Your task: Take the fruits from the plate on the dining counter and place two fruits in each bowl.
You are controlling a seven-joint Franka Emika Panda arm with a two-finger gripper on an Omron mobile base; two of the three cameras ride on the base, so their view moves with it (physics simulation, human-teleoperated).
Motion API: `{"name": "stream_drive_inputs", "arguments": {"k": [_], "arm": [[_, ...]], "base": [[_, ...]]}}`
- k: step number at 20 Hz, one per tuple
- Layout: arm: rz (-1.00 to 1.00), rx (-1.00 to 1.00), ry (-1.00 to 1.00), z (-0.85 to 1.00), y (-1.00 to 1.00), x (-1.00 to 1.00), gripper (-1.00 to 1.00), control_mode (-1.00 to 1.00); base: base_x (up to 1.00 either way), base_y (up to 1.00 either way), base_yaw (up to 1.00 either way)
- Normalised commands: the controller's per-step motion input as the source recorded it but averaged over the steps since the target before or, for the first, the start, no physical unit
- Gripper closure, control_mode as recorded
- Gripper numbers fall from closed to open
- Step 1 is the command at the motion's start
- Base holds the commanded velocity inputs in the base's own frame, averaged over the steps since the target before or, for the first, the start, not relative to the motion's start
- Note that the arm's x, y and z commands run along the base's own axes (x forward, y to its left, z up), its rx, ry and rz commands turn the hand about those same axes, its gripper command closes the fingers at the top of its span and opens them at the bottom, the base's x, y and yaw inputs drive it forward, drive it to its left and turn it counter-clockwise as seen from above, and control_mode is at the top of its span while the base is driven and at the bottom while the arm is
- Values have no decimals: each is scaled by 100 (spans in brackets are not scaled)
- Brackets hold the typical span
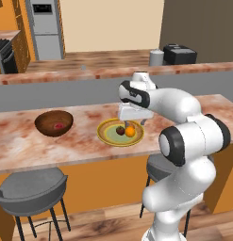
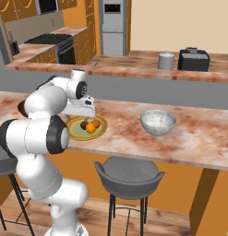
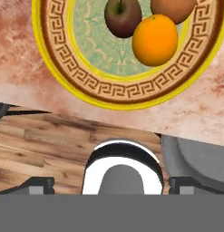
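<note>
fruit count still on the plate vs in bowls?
4 visible. On the plate: 3, namely the dark fruit, the orange one and the yellow-orange one. In the wooden bowl: 1 pinkish-red fruit. The grey bowl looks empty.

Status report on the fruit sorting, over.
End effector above plate, apparently empty. Three fruits left on plate; pinkish-red fruit in wooden bowl. Path clear.

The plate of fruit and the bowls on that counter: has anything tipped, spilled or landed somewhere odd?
Nothing stands out. The plate lies flat with three fruits on it, the wooden bowl holds a pinkish-red fruit, and the stone bowl stands upright.
</note>
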Motion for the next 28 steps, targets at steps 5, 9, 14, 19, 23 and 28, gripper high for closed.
{"name": "stream_drive_inputs", "arguments": {"k": [5, 9, 14, 19, 23, 28], "arm": [[41, -2, -7, -6, -21, -14, -100, -100], [26, 0, -12, -9, -19, 0, -100, -100], [5, 0, -3, -4, -6, 0, -100, -100], [0, 0, 0, -5, 0, 2, -100, -100], [-1, 0, 0, -13, 0, 10, -100, -100], [-3, 0, 0, -18, 0, 18, -100, -100]], "base": [[0, 0, 0], [0, 0, 0], [0, 0, 0], [0, 0, 0], [0, 0, 0], [0, 0, 0]]}}
